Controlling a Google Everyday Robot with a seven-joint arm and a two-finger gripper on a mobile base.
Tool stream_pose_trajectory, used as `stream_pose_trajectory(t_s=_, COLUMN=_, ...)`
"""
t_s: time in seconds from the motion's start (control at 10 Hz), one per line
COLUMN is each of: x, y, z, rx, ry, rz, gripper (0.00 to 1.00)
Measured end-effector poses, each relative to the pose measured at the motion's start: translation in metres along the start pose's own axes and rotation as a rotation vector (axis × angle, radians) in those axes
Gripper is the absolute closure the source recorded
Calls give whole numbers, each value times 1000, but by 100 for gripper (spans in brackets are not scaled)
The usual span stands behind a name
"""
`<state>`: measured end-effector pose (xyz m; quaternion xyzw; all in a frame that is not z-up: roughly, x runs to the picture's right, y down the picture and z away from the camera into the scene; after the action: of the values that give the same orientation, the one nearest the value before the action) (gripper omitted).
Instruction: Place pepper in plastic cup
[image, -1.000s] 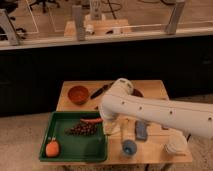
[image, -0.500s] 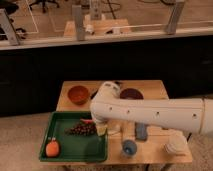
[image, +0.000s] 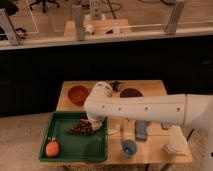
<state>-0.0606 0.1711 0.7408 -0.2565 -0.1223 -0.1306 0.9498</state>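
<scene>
One camera view, looking down on a wooden table (image: 150, 86). Most of the middle is blocked by the white arm (image: 145, 107), which reaches in from the right and bends down at its rounded end over the green tray (image: 65, 152) on the table's left.

The gripper (image: 94, 124) sits under that bend, low at the tray's right side, just beside a dark bunch of grapes (image: 79, 129). The arm partly covers it from above; it is part open, but I cannot tell whether it is holding anything.

An orange fruit (image: 52, 148) lies in the tray's front left corner, well apart from the grapes. Behind the tray stands an orange-brown bowl (image: 78, 94). A dark purple bowl (image: 131, 93) is at the back, partly behind the arm, and a small dark thing (image: 116, 85) beside it is too dim to name.

The blue cup (image: 129, 148) stands upright near the table's front edge, right of the tray and apart from the gripper. A grey-blue object (image: 141, 130) is just behind it, its top cut off by the arm. A white tub (image: 175, 144) is at the front right.

The pepper cannot be made out anywhere.
</scene>
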Motion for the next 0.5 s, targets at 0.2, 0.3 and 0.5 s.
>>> stream_pose_trajectory(t_s=0.2, x=0, y=-1, z=12, rx=-18, ry=-1, rz=1, gripper=43)
stream_pose_trajectory(t_s=0.3, x=0, y=-2, z=17, rx=-20, ry=0, rz=-1, gripper=43)
stream_pose_trajectory(t_s=0.5, x=3, y=-8, z=24, rx=-17, ry=-4, rz=0, gripper=43)
